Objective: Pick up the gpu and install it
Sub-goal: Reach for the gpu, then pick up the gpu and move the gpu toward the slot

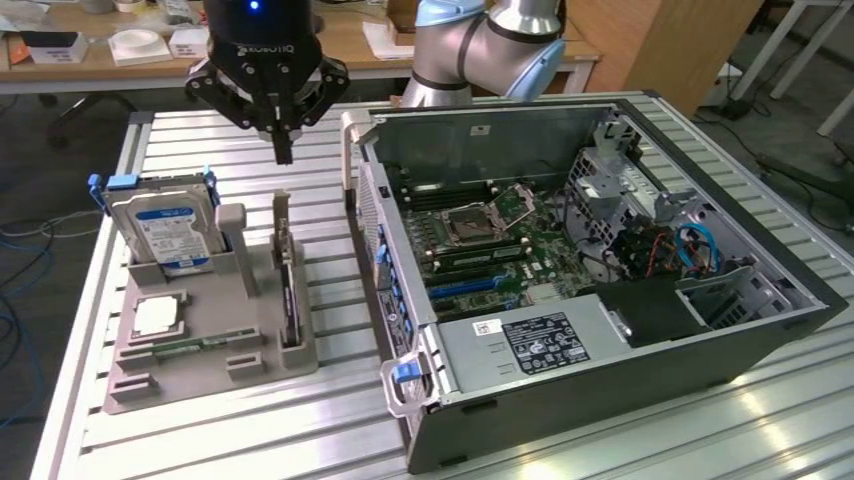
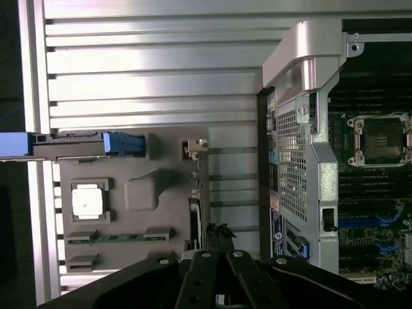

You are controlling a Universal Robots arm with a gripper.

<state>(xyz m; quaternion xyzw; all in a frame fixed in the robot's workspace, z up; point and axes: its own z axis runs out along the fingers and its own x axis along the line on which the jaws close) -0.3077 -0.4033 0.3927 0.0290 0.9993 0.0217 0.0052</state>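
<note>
One hand point(image 1: 283, 157) hangs over the far part of the tabletop point(image 1: 267, 435), its two fingers pressed together and pinching nothing. Below it is the far end of the grey holder point(image 1: 174, 385), which lies near the tabletop's edge on the exterior view's left. The gpu point(image 1: 286, 280) stands on its long edge in a narrow slot of this holder, on the side nearest to the open computer case point(image 1: 601, 330). I judge that it is kept upright so that fingers can take it by the upper edge, and so that it is already turned as the motherboard point(image 1: 494, 240) asks. The hard drive point(image 1: 167, 235) stands the same way in another pocket.

The exterior view gives the height: the fingertips are well above the card and touch nothing. The wrist view looks straight down and gives the alignment instead: the hand point(image 2: 219, 232) is close to the line of the thin dark card point(image 2: 194, 215), near one end. Whether it is exactly over it, I cannot tell. This view shows also the processor point(image 2: 87, 201) lying flat in its pocket.
</note>
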